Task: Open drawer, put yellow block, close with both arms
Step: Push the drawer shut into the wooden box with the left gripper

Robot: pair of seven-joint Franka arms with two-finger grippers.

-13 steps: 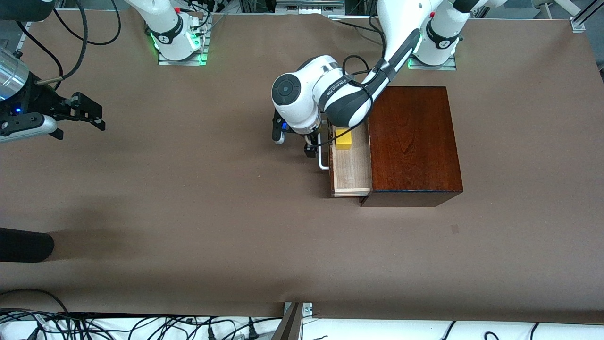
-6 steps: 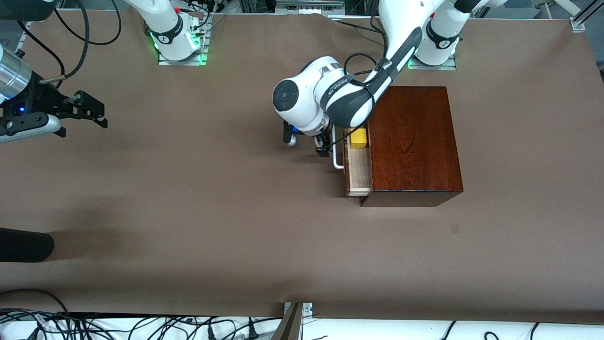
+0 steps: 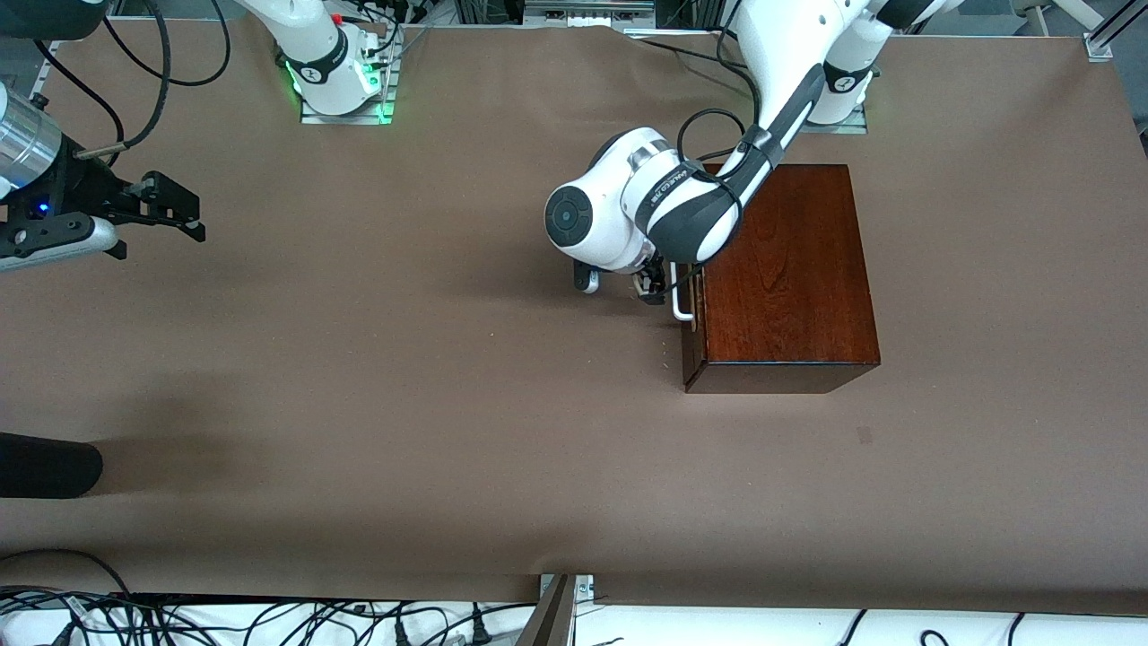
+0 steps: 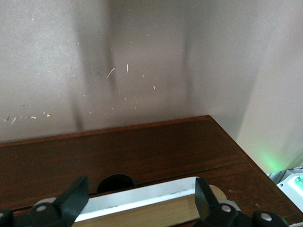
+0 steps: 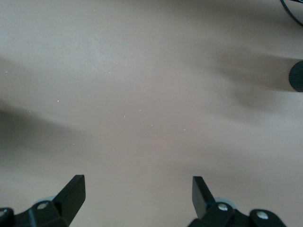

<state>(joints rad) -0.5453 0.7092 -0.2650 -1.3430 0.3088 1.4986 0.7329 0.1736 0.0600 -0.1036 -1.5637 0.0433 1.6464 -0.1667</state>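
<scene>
The mahogany box [image 3: 789, 269] stands near the left arm's base. Its drawer [image 3: 691, 336] is pushed in, the dark front level with the box's face. The white handle [image 3: 682, 303] sticks out toward the right arm's end. My left gripper [image 3: 659, 285] sits low at this handle. In the left wrist view the handle [image 4: 142, 199] lies between the spread fingertips [image 4: 78, 189], so the left gripper [image 4: 141, 185] is open. The yellow block is hidden. My right gripper [image 3: 159, 240] waits over bare table at the right arm's end, open [image 5: 137, 183] and holding nothing.
A black rounded object [image 3: 45, 465] juts in at the table edge at the right arm's end, also seen in the right wrist view [image 5: 297, 75]. Cables [image 3: 269, 624] lie along the edge nearest the front camera. Brown tabletop [image 3: 404, 377] spreads between the arms.
The drawer slid from half out to fully in, with the left gripper moving along at its handle. The yellow block went out of sight inside. The right gripper barely moved.
</scene>
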